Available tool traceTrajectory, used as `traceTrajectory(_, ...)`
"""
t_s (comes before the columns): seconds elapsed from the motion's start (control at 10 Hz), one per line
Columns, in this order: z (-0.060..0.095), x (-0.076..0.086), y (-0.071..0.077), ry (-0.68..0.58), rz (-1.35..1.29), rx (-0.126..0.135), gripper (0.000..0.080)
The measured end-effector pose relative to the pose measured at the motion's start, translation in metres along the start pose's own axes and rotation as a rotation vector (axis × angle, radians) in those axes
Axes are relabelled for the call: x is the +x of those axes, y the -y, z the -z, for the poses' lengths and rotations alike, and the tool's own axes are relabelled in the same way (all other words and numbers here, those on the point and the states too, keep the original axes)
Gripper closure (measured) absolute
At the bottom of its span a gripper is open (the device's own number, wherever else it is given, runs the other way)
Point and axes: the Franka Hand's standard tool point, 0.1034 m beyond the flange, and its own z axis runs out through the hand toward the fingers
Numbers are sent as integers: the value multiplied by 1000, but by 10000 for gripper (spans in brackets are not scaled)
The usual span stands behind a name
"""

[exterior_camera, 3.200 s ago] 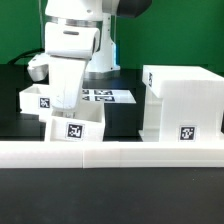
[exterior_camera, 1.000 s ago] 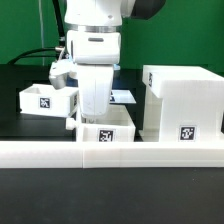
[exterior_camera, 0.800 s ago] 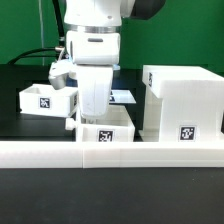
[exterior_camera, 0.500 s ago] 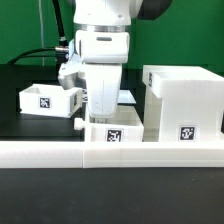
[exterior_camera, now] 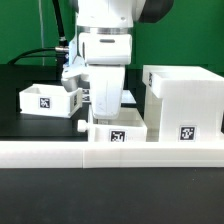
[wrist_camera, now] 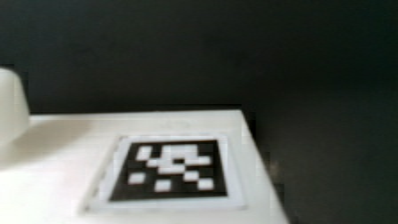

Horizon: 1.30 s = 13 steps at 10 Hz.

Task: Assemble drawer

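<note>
In the exterior view my gripper [exterior_camera: 106,117] reaches down into a small white tray [exterior_camera: 117,134] and is shut on its wall. The fingertips are hidden behind the wall. The tray has a tag on its front and a knob [exterior_camera: 81,125] on the exterior view's left. It sits just behind the rail, close beside the tall box casing [exterior_camera: 182,100]. A second small tray [exterior_camera: 45,98] stands at the exterior view's left. The wrist view shows a white tagged surface [wrist_camera: 169,170] close up, with no fingers in sight.
A long low white rail [exterior_camera: 110,153] runs across the front of the black table. The marker board [exterior_camera: 130,97] lies behind my arm, mostly hidden. A green wall stands at the back.
My gripper has moved toward the exterior view's right with the small tray in it, bringing the tray from near the left tray up beside the box casing.
</note>
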Motion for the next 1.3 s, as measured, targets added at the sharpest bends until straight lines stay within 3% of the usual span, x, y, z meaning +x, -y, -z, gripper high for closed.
traceTrajectory(0.1,0,-1,0,0,2,-15,758)
traceTrajectory(0.3,-1,-1,0,2,5,-16,758)
traceTrajectory(0.6,0,10,0,-3,-4,-7,758)
traceTrajectory(1.1,-1,9,1,-2,-31,-3,758)
traceTrajectory(1.3,-2,2,1,-2,-24,-2,758)
